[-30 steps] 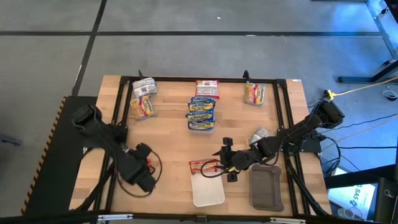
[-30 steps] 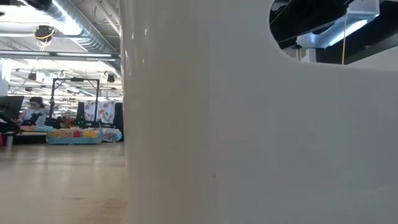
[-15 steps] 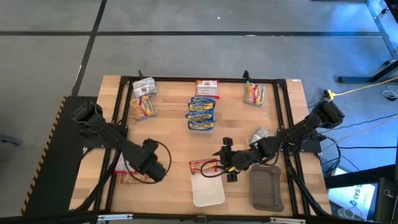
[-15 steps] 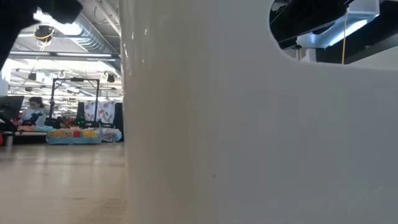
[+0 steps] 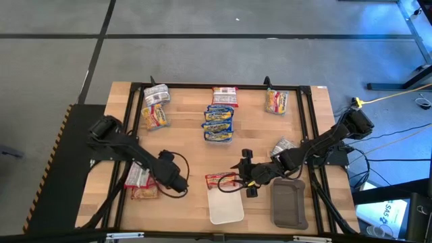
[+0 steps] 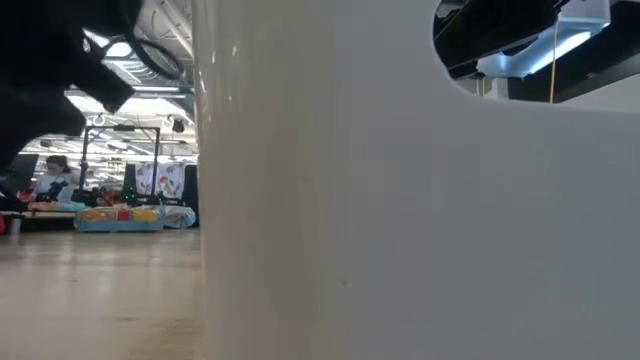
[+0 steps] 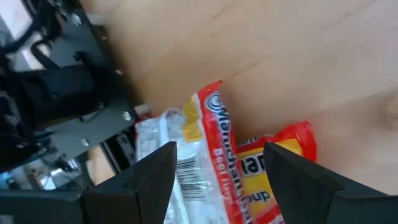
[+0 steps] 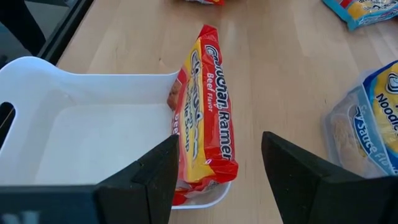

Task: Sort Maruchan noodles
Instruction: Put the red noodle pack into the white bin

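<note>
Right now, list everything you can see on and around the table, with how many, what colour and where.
Blue-yellow noodle packets: four, stacked at the table's far middle.
Red packet: one, just beyond the blue stack.
Far-left packets: two, silver-grey and red-yellow, far left corner.
Far-right packet: one, red-yellow, far right corner.
Near-left packets: two, red and silver, near left edge.
Beef packet: one, red-yellow, leaning on the white tray's far rim.
Silver packet: one, partly hidden by the right arm.
White tray: one, near middle.
Dark grey tray: one, right of the white tray.
Person: one, far back in the room, low view.
Left tool: open, beside the near-left packets.
Right tool: open, at the beef packet.
</note>
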### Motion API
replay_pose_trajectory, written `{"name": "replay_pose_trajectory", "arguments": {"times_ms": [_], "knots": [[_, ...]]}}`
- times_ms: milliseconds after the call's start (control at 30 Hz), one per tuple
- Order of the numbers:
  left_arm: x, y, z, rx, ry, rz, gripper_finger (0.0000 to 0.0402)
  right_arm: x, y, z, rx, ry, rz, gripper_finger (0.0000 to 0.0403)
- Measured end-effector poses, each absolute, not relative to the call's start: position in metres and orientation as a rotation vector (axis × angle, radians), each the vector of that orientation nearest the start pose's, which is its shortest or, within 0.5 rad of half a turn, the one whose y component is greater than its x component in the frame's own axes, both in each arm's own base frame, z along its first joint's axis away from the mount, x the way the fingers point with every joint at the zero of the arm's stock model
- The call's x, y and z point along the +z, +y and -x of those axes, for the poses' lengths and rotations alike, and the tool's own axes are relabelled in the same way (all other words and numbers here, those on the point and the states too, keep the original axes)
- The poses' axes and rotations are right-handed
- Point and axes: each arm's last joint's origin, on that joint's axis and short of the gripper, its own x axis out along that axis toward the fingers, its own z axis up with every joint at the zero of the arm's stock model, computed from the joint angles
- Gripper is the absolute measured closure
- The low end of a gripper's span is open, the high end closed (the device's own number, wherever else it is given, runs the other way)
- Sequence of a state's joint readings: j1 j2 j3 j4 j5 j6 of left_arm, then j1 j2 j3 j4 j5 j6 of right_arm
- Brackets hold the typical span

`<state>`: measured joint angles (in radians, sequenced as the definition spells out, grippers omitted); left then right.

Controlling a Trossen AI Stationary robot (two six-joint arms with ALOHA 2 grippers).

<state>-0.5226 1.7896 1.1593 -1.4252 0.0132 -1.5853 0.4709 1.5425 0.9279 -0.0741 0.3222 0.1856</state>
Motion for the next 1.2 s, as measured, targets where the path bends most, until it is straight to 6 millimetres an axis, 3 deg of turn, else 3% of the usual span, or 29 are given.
{"name": "replay_pose_trajectory", "arguments": {"times_ms": [600, 733, 1000, 1200], "knots": [[0.142, -0.122, -0.204, 1.207, 1.830, 0.510, 0.0168, 0.205, 0.135, -0.286, 0.067, 0.652, 0.070, 0.0198], [0.143, -0.123, -0.204, 1.203, 1.840, 0.519, 0.0183, 0.205, 0.135, -0.286, 0.067, 0.652, 0.070, 0.0198], [0.154, -0.124, -0.208, 1.204, 1.846, 0.477, 0.0264, 0.205, 0.135, -0.286, 0.068, 0.651, 0.074, 0.0198], [0.168, -0.126, -0.212, 1.209, 1.850, 0.434, 0.0279, 0.205, 0.135, -0.286, 0.068, 0.651, 0.071, 0.0198]]}}
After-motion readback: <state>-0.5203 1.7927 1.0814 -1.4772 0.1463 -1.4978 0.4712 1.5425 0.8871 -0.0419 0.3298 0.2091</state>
